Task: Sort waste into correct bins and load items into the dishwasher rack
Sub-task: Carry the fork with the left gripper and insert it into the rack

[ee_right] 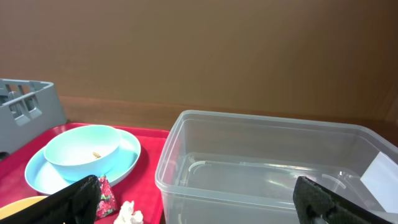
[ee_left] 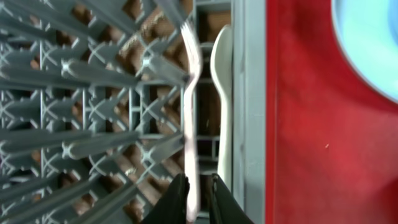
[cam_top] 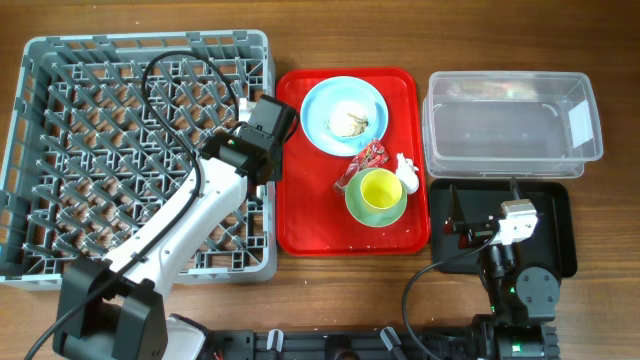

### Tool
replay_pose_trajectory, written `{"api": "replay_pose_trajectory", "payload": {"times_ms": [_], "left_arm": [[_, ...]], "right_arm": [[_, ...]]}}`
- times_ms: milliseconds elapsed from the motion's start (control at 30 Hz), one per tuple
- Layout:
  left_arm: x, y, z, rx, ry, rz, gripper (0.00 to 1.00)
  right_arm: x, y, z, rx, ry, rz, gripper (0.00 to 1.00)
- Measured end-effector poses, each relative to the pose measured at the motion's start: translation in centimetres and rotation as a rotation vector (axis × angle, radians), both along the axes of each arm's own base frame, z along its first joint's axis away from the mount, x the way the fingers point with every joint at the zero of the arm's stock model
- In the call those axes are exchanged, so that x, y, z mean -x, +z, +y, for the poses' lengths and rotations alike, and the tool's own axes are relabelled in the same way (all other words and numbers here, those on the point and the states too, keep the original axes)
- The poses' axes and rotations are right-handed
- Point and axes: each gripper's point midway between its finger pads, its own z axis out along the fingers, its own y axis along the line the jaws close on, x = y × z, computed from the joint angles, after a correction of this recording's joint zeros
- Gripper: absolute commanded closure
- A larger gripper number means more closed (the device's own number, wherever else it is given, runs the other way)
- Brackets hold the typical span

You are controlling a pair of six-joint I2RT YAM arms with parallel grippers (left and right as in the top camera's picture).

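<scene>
Legible text: none, the white label (cam_top: 578, 119) on the clear tub (cam_top: 500, 128) showing no readable print in either view, and the red wrapper (cam_top: 368, 159) too small to read.

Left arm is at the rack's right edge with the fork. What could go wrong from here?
1. The thin fork, between the left end effector's fingers, hangs over the rack's open grid beside the spoon. It might slip through a gap or land across the spoon.
2. The red wrapper and the tissue sit close against the yellow cup. Lifting the cup may drag them along.
</scene>
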Motion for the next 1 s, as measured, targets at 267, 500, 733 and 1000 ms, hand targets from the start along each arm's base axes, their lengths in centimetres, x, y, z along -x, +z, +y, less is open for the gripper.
{"api": "replay_pose_trajectory", "payload": {"times_ms": [267, 500, 733, 1000], "left_arm": [[0.1, 3.5, -2.2, 0.199, 0.018, -0.086, 0.40], [4.1, 8.2, -7.9, 0.579, -0.155, -0.026, 0.34], [8.6, 7.6, -15.7, 0.707, -0.340, 0.122, 0.77], [9.8, 3.9, -22.8, 0.708, -0.460, 0.159, 0.87]], "right_arm": [[0.0, 0.0, 0.0, 0.000, 0.000, 0.000, 0.00], [0.0, 0.0, 0.0, 0.000, 0.000, 0.000, 0.00], [0.0, 0.0, 0.0, 0.000, 0.000, 0.000, 0.00], [0.0, 0.0, 0.0, 0.000, 0.000, 0.000, 0.00]]}}
